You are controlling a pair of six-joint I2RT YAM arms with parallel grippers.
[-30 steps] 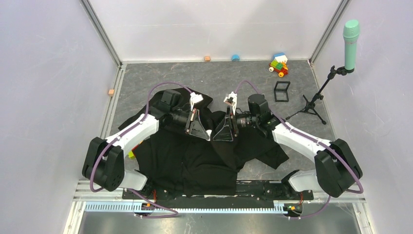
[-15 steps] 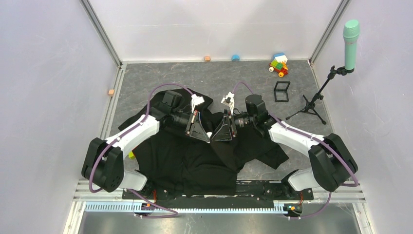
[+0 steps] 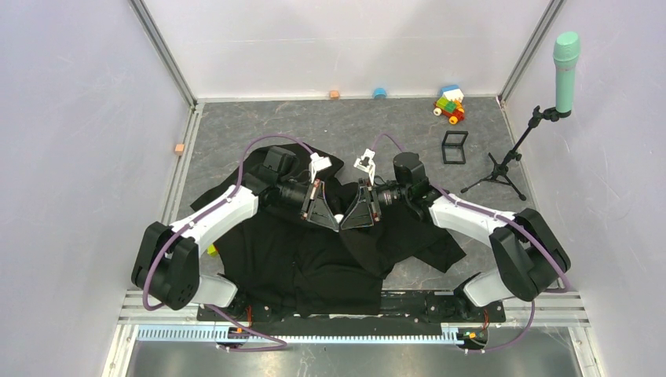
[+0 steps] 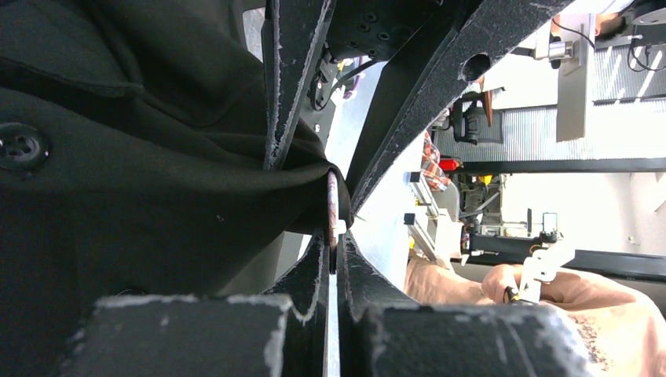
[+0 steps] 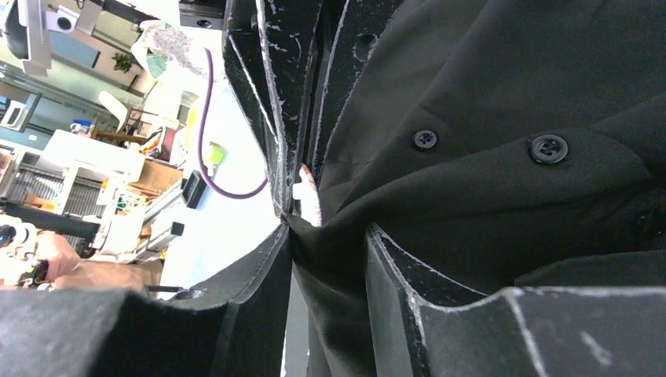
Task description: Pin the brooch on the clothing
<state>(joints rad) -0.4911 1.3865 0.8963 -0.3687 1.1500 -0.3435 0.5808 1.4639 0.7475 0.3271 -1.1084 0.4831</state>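
The clothing [image 3: 314, 259], a black buttoned shirt, lies crumpled across the mat between both arms. My left gripper [image 3: 335, 223] is shut on the brooch [image 4: 332, 206], a thin pinkish disc seen edge-on at the fingertips, pressed against a raised fold of the clothing [image 4: 118, 196]. My right gripper [image 3: 346, 223] faces it tip to tip. In the right wrist view a bunched fold of the clothing [image 5: 487, 196] fills the space between the jaws of my right gripper [image 5: 328, 228] and touches both fingers. Two shirt buttons [image 5: 549, 148] show beside that fold.
A small black square frame box [image 3: 454, 146] stands at the back right, next to a tripod stand [image 3: 503, 165] carrying a teal microphone [image 3: 565, 71]. A toy of coloured blocks [image 3: 449, 104] and small loose blocks [image 3: 334, 94] lie along the back wall. Another block [image 3: 180, 148] sits at the left edge.
My right gripper has stayed in about the same place and its jaws have narrowed onto the fold of shirt. The left gripper has stayed shut on the brooch.
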